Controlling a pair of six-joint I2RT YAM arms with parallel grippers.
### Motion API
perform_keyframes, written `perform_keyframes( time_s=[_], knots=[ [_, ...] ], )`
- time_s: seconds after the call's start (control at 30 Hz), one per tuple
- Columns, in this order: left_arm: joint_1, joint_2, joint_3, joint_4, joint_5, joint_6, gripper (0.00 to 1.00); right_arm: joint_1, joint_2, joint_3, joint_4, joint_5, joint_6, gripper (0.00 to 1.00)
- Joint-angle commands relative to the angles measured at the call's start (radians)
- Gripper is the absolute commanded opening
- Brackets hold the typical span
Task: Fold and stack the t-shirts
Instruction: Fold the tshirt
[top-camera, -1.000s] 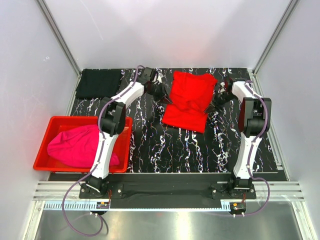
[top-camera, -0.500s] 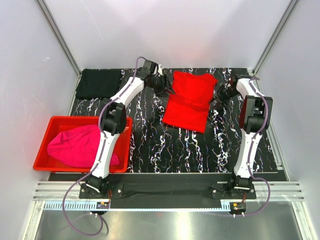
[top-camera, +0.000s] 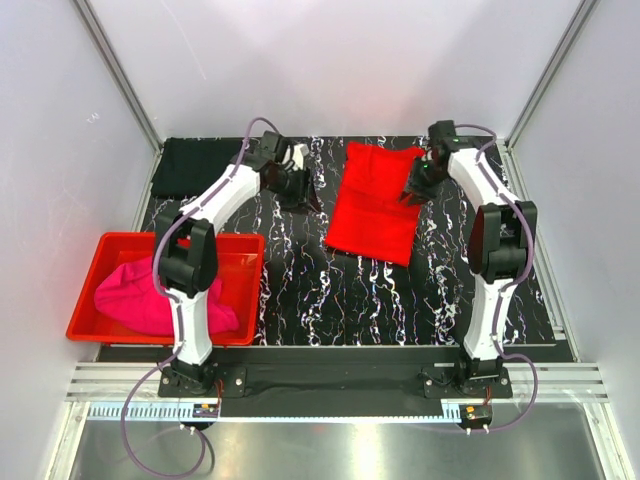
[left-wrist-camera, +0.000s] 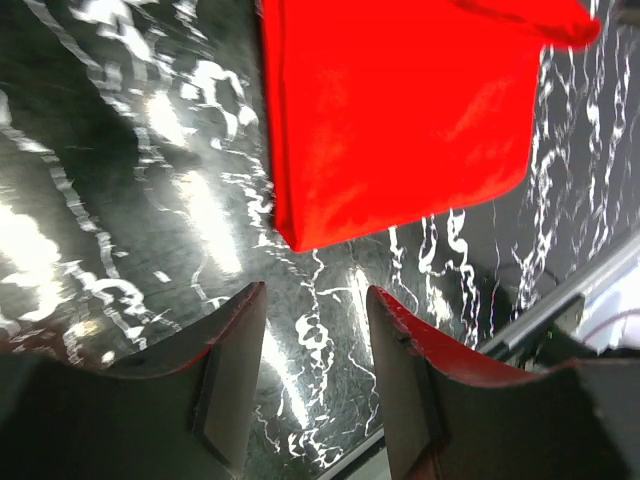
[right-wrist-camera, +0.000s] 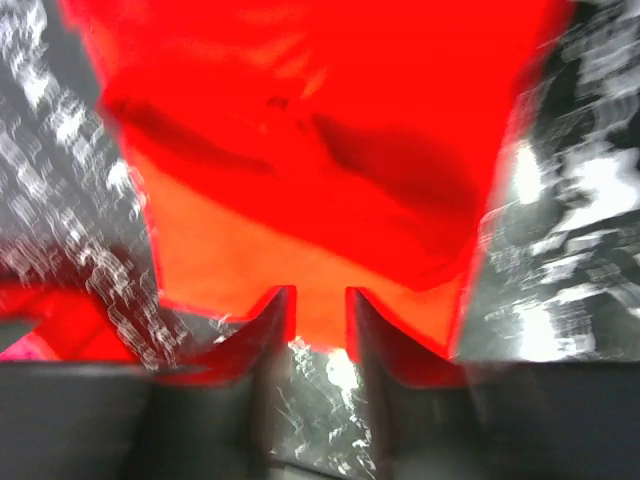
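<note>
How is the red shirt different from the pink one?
The red shirt lies on the table; the pink shirt sits inside the red bin. The red shirt is folded flat into a neat rectangle; the pink shirt is bunched in a rounded heap. Both are plain soft cloth.

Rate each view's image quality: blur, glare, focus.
Top external: sharp and evenly lit. Left wrist: fairly sharp, with white glare streaks on the glossy table and an oversaturated red t-shirt. Right wrist: heavy motion blur, with the shirt's edges and the table's veins smeared.
</note>
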Motion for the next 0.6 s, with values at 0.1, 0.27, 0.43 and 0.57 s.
perform_keyframes(
  time_s=[0.1, 0.27, 0.43, 0.57],
  knots=[
    [-0.038, 0.044, -0.043, 0.156, 0.159, 0.002, 0.49, 0.023, -0.043, -0.089, 0.029, -0.066, 0.007, 0.18],
    [-0.056, 0.12, -0.047, 0.268, 0.219, -0.113, 0.43, 0.025, -0.057, -0.18, 0.085, -0.04, 0.018, 0.13],
    [-0.071, 0.185, -0.038, 0.277, 0.21, -0.135, 0.4, 0.017, 0.028, -0.126, 0.119, 0.018, -0.006, 0.1],
    [-0.076, 0.217, -0.043, 0.219, 0.15, -0.101, 0.36, -0.003, 0.125, -0.007, 0.138, 0.055, -0.022, 0.1]
  ],
)
